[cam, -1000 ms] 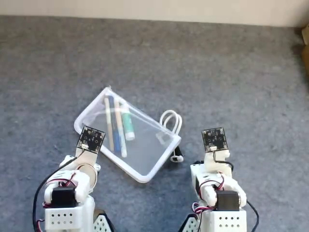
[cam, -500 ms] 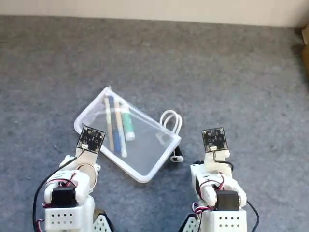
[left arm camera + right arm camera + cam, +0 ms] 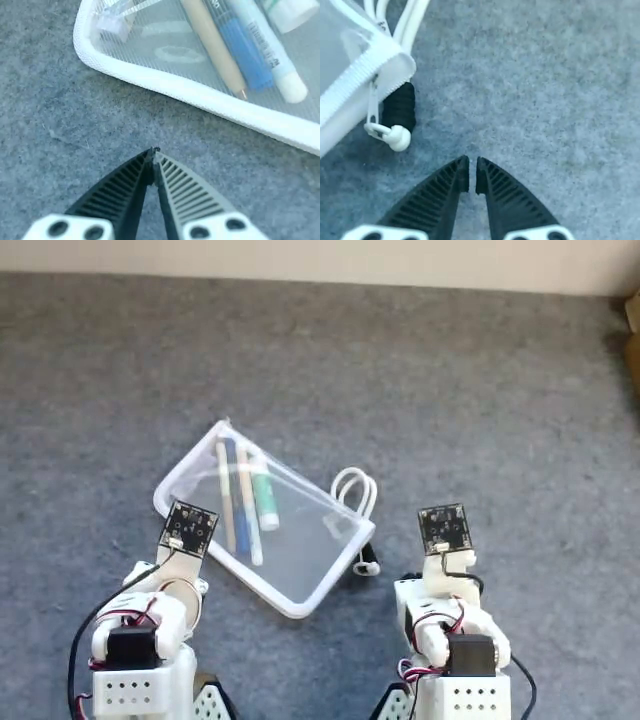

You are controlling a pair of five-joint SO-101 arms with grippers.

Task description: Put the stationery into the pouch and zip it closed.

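Observation:
A clear mesh pouch (image 3: pixel 290 550) with white edging lies on the grey carpet between the arms. Inside it lie a beige pencil (image 3: pixel 212 47), a blue pen (image 3: pixel 240 60) and a white tube (image 3: pixel 277 65), also visible in the high view as pens (image 3: pixel 238 502). The zip pull (image 3: pixel 387 134) and a black toggle (image 3: pixel 400 107) sit at the pouch's corner, beside a white cord loop (image 3: pixel 355 490). My left gripper (image 3: pixel 152 155) is shut and empty, just short of the pouch's edge. My right gripper (image 3: pixel 471 172) is shut and empty, close to the zip pull.
Grey carpet (image 3: pixel 450 390) stretches all around the pouch. A pale wall strip (image 3: pixel 320 260) runs along the far side. A brown object (image 3: pixel 632 340) stands at the far right edge.

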